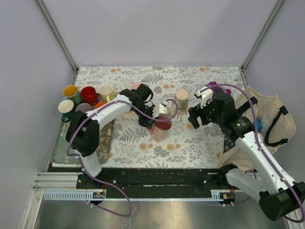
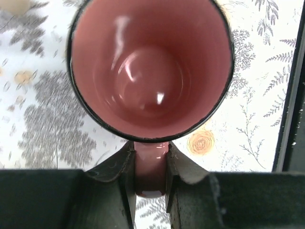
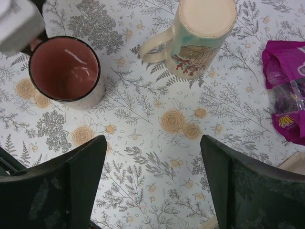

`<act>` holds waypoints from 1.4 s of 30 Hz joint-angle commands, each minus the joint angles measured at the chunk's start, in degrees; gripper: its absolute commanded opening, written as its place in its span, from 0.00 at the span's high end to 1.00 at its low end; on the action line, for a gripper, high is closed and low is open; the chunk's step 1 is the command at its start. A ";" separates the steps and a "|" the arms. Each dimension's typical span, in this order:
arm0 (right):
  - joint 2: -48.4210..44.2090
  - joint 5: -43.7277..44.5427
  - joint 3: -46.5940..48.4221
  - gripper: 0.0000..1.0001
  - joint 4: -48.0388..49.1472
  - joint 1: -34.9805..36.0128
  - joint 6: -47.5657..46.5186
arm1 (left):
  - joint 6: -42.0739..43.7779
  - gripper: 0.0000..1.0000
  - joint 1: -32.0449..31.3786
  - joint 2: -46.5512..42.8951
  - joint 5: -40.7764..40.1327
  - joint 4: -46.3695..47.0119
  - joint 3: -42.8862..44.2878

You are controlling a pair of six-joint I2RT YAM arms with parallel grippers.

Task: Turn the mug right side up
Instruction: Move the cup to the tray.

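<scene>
The left pincer [image 2: 151, 157] is clamped on the handle [image 2: 151, 179] of a pink ceramic mug [image 2: 150, 71], which is held mouth-up in the air over the centre of the fern-patterned table [image 3: 143, 119]. To the right, the right pincer [image 3: 153, 143] hangs over the table with jaws wide apart, gripping nothing. Farther back and slightly right, a cream ceramic mug [image 3: 200, 38] sits upside down.

Left arm [image 1: 107, 112]: stretched forward and to the right, elbow bent.
Left hand [image 2: 151, 160]: fingers [image 2: 119, 167] pinched tight on the handle of the pink mug [image 2: 150, 71].
Right arm [image 1: 257, 152]: angled inward, wrist raised.
Right hand [image 3: 152, 140]: fingers spread wide, gripping nothing, pointing down.
</scene>
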 commanded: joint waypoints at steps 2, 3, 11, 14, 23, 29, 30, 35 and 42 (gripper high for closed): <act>1.88 -0.09 0.85 0.11 4.88 -0.40 3.63 | -11.07 1.00 3.44 -10.77 -2.75 -0.12 2.16; 2.66 -0.61 1.11 0.11 5.67 -0.40 4.68 | -11.69 1.00 3.97 -11.91 -3.37 -0.12 2.43; 8.64 -4.04 5.85 0.12 6.56 -0.40 8.47 | -21.08 1.00 12.75 -22.02 -7.42 4.18 2.43; 11.01 -4.75 7.61 0.12 6.47 -0.31 9.44 | -24.17 1.00 18.63 -25.71 -8.03 3.92 1.73; 16.12 -5.45 10.78 0.13 8.49 -0.40 10.49 | -34.52 1.00 44.11 -36.35 -13.49 6.99 -2.58; 17.61 -6.07 11.57 0.13 8.58 -0.40 10.32 | -40.87 1.00 59.59 -42.50 -17.18 9.80 -4.60; 17.61 -5.89 11.75 0.13 8.23 -0.31 10.06 | -41.66 1.00 62.05 -43.12 -16.30 9.63 -4.86; 17.53 -5.28 11.92 0.13 7.00 -0.40 9.17 | -42.81 1.00 68.92 -47.33 -18.48 9.72 -8.99; 19.28 -6.51 14.03 0.13 4.54 -0.40 9.18 | -44.92 1.00 72.70 -51.65 -24.02 8.49 -13.64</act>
